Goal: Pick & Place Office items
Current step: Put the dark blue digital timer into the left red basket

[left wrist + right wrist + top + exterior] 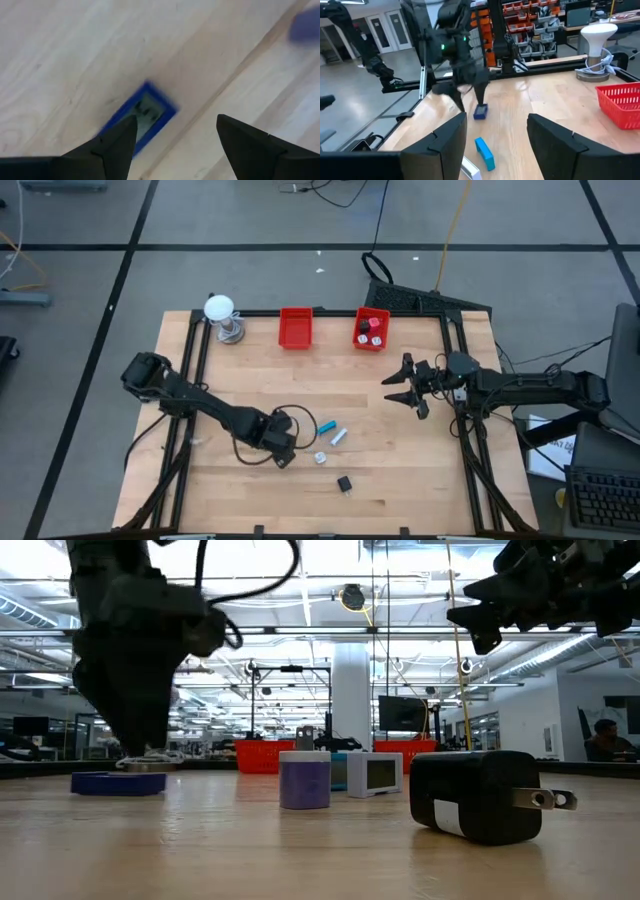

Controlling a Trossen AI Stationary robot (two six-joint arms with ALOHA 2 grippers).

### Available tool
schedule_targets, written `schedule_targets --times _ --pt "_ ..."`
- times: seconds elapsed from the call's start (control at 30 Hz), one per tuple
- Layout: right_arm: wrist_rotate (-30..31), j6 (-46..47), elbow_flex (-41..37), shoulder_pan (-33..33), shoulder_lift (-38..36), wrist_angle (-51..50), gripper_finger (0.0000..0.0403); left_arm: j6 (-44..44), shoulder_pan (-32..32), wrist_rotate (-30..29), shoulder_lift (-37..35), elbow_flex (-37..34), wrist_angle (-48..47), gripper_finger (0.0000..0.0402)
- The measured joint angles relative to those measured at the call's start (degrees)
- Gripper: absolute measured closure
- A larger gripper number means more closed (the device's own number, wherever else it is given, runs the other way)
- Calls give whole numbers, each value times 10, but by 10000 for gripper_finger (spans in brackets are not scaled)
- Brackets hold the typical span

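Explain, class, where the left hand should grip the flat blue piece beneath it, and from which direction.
Across its two long edges, from straight above. The blue piece lies flat on the table, so only its thin sides offer purchase; the open left hand hovers over it.

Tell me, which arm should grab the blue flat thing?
Left, probably. The left gripper hangs open right over the blue flat thing, one finger already across it. The right gripper hangs open far off near the table's other side.
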Motion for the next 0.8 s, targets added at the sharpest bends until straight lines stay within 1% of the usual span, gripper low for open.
schedule_targets --times 0.13,0.23,0.4,0.6,0.67,0.73,0.8 --pt "0 0 0 0 0 -2 207 -35 2 -7 -24 1 -75 124" --pt "0 0 0 0 0 -2 207 -28 -3 -10 -29 1 -119 124" --pt "-1 0 0 0 0 -3 207 98 -27 -13 -25 1 -169 124" --pt "-2 0 0 0 0 -10 207 252 -45 -44 -24 1 -168 124" --pt "-2 0 0 0 0 -10 207 283 -46 -61 -24 1 -168 124" --pt "-2 0 0 0 0 -11 207 294 -44 -89 -24 1 -169 124" --pt "-2 0 0 0 0 -11 207 300 -39 -102 -24 -1 -167 124"
